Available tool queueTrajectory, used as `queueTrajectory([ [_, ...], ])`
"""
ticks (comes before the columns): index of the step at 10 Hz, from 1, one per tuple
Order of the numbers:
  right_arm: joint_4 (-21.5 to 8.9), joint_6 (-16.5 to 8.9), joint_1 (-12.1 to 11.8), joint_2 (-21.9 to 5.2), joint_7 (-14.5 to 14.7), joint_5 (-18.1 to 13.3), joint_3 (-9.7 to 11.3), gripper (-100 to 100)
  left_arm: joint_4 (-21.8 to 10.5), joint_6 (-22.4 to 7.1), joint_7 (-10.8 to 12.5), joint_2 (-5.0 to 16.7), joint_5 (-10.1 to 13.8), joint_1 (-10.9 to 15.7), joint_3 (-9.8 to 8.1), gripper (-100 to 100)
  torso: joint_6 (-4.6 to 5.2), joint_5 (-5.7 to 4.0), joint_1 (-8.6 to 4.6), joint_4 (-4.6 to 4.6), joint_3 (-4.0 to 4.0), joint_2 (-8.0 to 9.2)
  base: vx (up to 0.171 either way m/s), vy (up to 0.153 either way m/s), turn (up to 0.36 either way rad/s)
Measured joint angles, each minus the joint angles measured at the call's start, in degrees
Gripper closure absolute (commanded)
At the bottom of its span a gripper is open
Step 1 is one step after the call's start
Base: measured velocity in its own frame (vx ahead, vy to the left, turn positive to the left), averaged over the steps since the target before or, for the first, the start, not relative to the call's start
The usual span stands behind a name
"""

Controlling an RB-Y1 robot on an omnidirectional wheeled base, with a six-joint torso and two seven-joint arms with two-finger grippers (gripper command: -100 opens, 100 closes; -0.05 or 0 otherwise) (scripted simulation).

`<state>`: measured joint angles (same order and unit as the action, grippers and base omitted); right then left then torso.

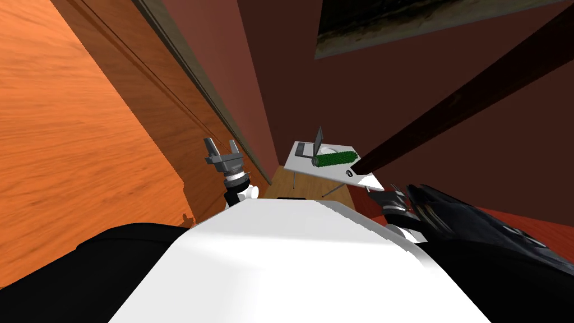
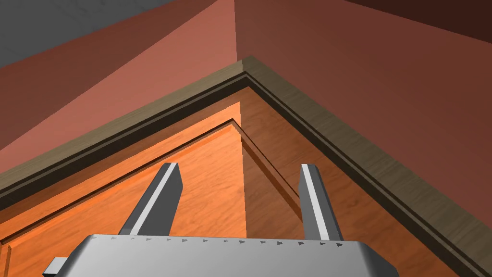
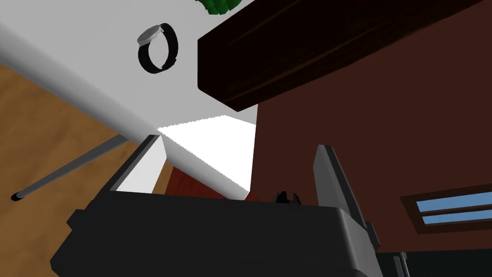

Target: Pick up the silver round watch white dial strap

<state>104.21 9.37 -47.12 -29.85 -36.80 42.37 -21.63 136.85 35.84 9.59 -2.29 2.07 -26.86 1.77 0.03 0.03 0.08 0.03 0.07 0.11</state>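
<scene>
A large orange wooden door (image 1: 67, 140) with a grey-brown frame (image 1: 190, 73) covers the robot's left side. Red-brown walls (image 1: 426, 67) stand ahead and to the right. A long dark brown beam (image 1: 465, 95) comes down in a slant from the right. In the right wrist view its blunt end (image 3: 312, 43) reaches over the far part of a white flat table (image 3: 96, 72).

This white table (image 1: 302, 162) stands on thin grey legs (image 3: 67, 168) on a light brown wooden floor (image 3: 43, 134), ahead of the robot and a little to its right.

The left gripper (image 1: 221, 146) is raised beside the orange door, well apart from the table. In its own view the left gripper (image 2: 240, 167) has its two fingers spread wide with nothing between them, and they point at the upper corner of the door.

The right gripper (image 3: 238, 144) is low and near the corner of the table. Its fingers also stand wide apart and hold nothing, and the edge of the table passes between them.

A green bristly roll (image 1: 335, 158) lies on the table top, and a thin dark flat thing (image 1: 318, 143) stands upright just behind it.

The watch (image 3: 150, 35) has a round silver case and a black strap closed into a ring. It lies on the table top near the edge, just beside the end of the beam and well apart from the right fingers. In the head view the watch (image 1: 348, 174) is a very small thing on the right part of the table, nearer the robot than the green roll.
</scene>
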Motion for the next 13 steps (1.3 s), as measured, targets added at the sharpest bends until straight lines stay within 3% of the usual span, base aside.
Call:
queueTrajectory([
  [1, 0.2, -0.19, -0.57, -0.11, -0.41, 1.13, -0.24, -100, 0.0, 0.0, 0.0, 0.0, 0.0, 0.0, 0.0, 0, 0.0, -0.01, -0.09, 0.0, -0.01, -0.01, -0.023, 0.034, 0.231],
  [3, -0.79, -2.95, -1.37, -1.27, -2.47, 4.49, -2.02, -100, 0.0, 0.0, 0.0, 0.0, 0.0, 0.0, 0.0, 0, 0.0, -0.01, -0.05, 0.01, 0.02, 0.03, -0.005, 0.052, 0.167],
  [10, -7.49, -8.15, -6.51, -5.67, -11.33, 16.99, -4.96, -100, 0.0, 0.0, 0.0, 0.0, 0.0, 0.0, 0.0, 0, -0.03, -0.01, -0.05, -0.01, -0.04, -0.08, 0.006, 0.036, 0.173],
  [13, -8.23, -11.72, -8.45, -5.66, -14.07, 21.77, -7.13, -100, 0.0, 0.0, 0.0, 0.0, 0.0, -0.01, -0.01, 0, 0.01, -0.02, -0.1, -0.02, -0.05, -0.09, 0.019, 0.025, 0.192],
])
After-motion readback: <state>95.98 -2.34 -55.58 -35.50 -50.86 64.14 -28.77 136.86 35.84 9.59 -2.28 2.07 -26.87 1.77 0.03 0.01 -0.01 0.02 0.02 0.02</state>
